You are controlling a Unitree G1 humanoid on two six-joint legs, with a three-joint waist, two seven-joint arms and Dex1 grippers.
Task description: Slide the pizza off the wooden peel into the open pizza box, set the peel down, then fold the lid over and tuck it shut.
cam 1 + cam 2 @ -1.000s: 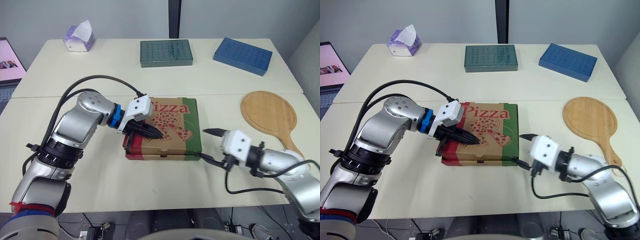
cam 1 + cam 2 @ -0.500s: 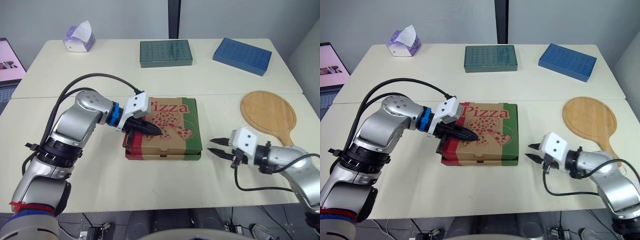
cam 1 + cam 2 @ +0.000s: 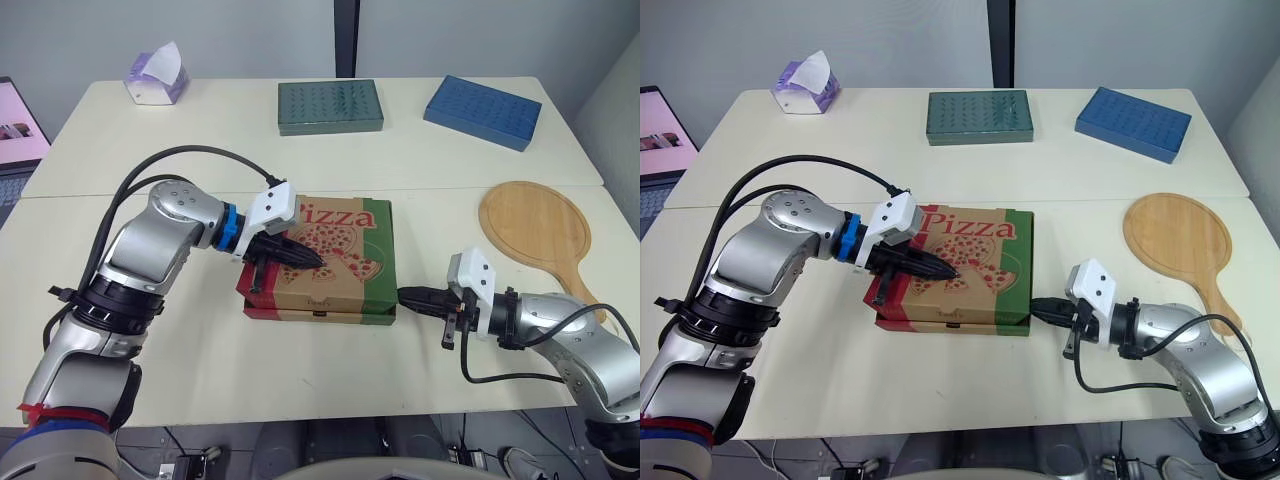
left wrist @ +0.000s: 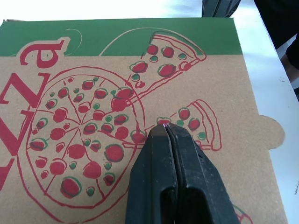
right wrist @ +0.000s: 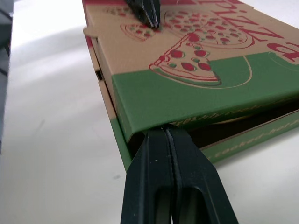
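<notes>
Evidently the closing step is in hand: the pizza box point(image 3: 330, 262) lies with its lid point(image 4: 140, 93) folded down, and the wooden peel point(image 3: 535, 230) rests flat on the table well off to the outer side of the right gripper point(image 3: 404, 293), so the tucking is what remains. The left gripper point(image 4: 164, 129) has its two fingers pressed together, holding nothing, with the tips bearing down on the printed lid directly beneath them. The right gripper's fingers are likewise pressed together and empty, their tips right at the lid's green side flap point(image 5: 196, 100), which rides outside the base with a dark gap point(image 5: 243, 125) under it. The pizza is hidden, presumably inside. Next, the right tips likely need to nudge that flap inward while the left holds the lid down.
</notes>
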